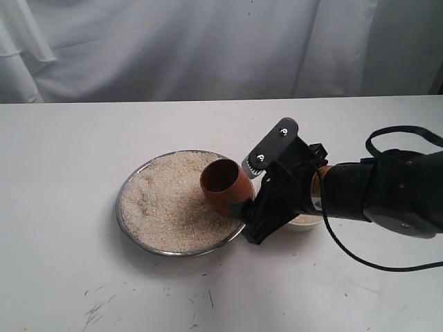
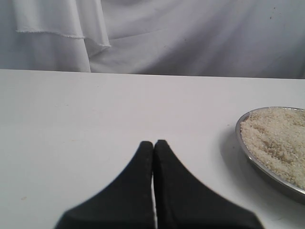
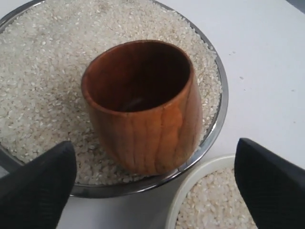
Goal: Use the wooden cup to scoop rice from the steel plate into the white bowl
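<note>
On a white counter (image 1: pixel 62 207), seen from the exterior view, the steel plate (image 1: pixel 122 207) sits near the middle, filled with the rice (image 1: pixel 163 204). The wooden cup (image 1: pixel 225 185) rests on the grains at the plate's right edge. It is tipped, with its dark mouth facing left and slightly up. The right gripper (image 1: pixel 251 190), black and bulky, reaches in from the right and sits just beside the cup, its jaws spread apart. Only a sliver of the white bowl (image 1: pixel 304 222) shows, beneath and behind that gripper and just beside the plate. A white cloth (image 1: pixel 208 48) hangs behind the counter.

From the left wrist view, the left gripper (image 2: pixel 153 144) is closed, its two black fingers pressed together and holding nothing. It hovers over bare counter (image 2: pixel 95 105). The steel plate (image 2: pixel 242 143) and its rice (image 2: pixel 281 138) lie off to one side, apart from the gripper.

From the right wrist view, the wooden cup (image 3: pixel 143 114) leans in the rice (image 3: pixel 43 71) close to the rim of the steel plate (image 3: pixel 220 102). The right gripper (image 3: pixel 155 145) is open, with one black finger on each side of the cup. Neither finger touches it. The white bowl (image 3: pixel 188 183) sits just beside the plate and holds some rice of its own.
</note>
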Motion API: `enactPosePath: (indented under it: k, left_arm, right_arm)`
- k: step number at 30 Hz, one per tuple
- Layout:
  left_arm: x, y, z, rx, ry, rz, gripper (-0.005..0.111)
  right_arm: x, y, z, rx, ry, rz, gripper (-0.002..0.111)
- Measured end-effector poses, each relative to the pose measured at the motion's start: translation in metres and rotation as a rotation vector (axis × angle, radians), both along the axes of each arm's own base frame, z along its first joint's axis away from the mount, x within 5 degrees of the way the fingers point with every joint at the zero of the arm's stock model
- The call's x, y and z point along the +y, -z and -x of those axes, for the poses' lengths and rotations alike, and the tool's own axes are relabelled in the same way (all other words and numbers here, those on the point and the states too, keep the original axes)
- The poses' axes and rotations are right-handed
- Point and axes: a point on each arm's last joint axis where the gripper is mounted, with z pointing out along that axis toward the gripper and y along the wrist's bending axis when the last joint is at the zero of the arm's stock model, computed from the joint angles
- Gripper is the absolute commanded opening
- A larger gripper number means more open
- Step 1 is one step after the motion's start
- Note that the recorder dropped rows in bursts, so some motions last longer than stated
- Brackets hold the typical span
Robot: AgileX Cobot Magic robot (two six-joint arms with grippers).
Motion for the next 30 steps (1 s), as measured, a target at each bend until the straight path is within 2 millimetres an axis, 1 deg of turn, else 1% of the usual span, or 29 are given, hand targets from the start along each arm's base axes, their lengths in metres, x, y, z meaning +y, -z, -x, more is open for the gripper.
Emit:
enactPosePath:
  k: [4,8,17,22,27,30]
  left_arm:
    - [0.000,0.000,0.000,0.000,0.000,0.000,0.000]
    - [0.000,0.000,0.000,0.000,0.000,0.000,0.000]
    - [0.000,0.000,0.000,0.000,0.000,0.000,0.000]
    - [0.000,0.000,0.000,0.000,0.000,0.000,0.000]
    - [0.000,0.000,0.000,0.000,0.000,0.000,0.000]
    - [0.000,0.000,0.000,0.000,0.000,0.000,0.000]
  right_arm:
    - [0.004,0.010,-0.001,0.013,-0.021,-0.024,0.082]
    - [0.008,0.013,-0.001,0.012,-0.039,-0.051,0.082]
    - [0.018,0.023,-0.014,0.013,-0.046,-0.046,0.082]
    - [0.024,0.022,-0.023,-0.001,-0.046,-0.056,0.082]
    - [0.026,0.032,-0.025,0.018,-0.046,-0.042,0.082]
    - [0.026,0.032,-0.026,0.019,-0.046,-0.042,0.082]
